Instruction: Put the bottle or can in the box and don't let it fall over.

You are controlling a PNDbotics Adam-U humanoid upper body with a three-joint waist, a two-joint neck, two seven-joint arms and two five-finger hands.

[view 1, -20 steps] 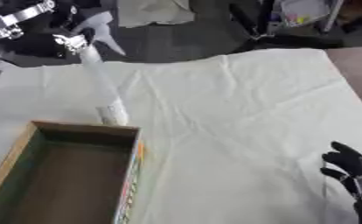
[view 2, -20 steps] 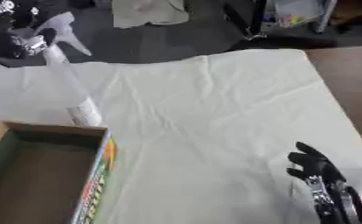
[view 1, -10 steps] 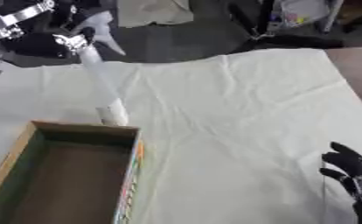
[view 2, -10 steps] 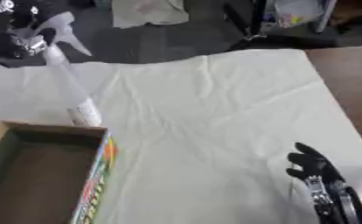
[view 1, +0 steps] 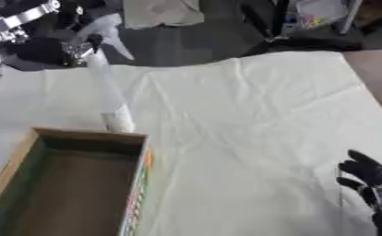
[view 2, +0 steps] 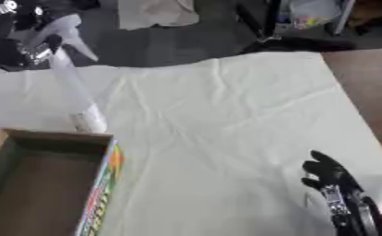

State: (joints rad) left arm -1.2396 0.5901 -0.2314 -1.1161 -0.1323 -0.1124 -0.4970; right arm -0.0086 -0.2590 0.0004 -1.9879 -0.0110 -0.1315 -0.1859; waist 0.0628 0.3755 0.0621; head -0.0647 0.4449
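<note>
A tall, slim white plastic spray bottle [view 1: 112, 99] is held at the far left of the scene, tilted so that its trigger head leans up and to the left while its base points down toward the near right. The left robot hand [view 1: 61, 48] (black with silver joints, coming in from the upper left corner) is curled round the bottle's neck just below the white trigger nozzle, clamped on it. The bottle's base, which carries a pale label, sits just beyond the far wall of an open brown cardboard box [view 1: 89, 138] with a dark green inside and a colourful printed strip along its right side. Whether the base rests on the cloth or hangs just above it cannot be told. The bottle is outside the box, close to its far edge.

The box lies at the near left, on a surface covered by a creased white cloth [view 1: 251, 120] that spreads across most of the view. A bare brown strip of the surface [view 2: 364, 92] shows at the right edge.

The right robot hand [view 2: 330, 176] rests at the near right corner, well apart from bottle and box, its dark fingers straight and spread, pointing away, holding nothing.
</note>
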